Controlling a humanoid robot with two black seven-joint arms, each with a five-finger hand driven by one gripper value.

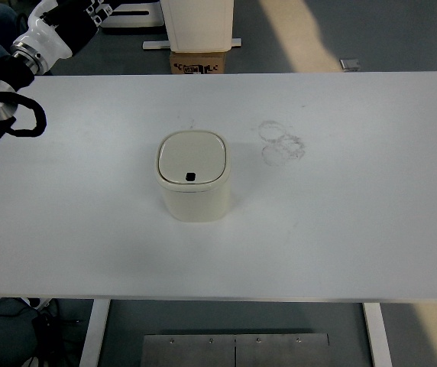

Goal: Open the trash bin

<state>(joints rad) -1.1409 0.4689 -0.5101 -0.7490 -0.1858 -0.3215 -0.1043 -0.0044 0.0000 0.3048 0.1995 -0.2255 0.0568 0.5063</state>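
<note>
Black arm segments entered the head view at the upper left corner, where the left hand (72, 14) was cut off by the top edge; only its white wrist cuff and part of the dark palm showed, so whether the fingers were spread or curled could not be told. A looped black cable hung beside the forearm at the left edge. The right arm was out of view.

White table (356, 229) filled most of the frame, with its near edge running across the bottom and its far edge across the top. Open surface lay on all 4 sides of the trash bin (193, 177), and the hand stood well apart from it, beyond the table's far left corner. Faint ring marks (282, 142) showed on the tabletop to the right of the bin, apart from it.

Cream in colour, the bin stood upright slightly left of the table's centre. Its rounded square lid lay flat and closed, with 1 small dark square near the lid's front edge.

Beyond the far edge, a cardboard box (199, 61) sat on the floor, partly hidden by the table.
</note>
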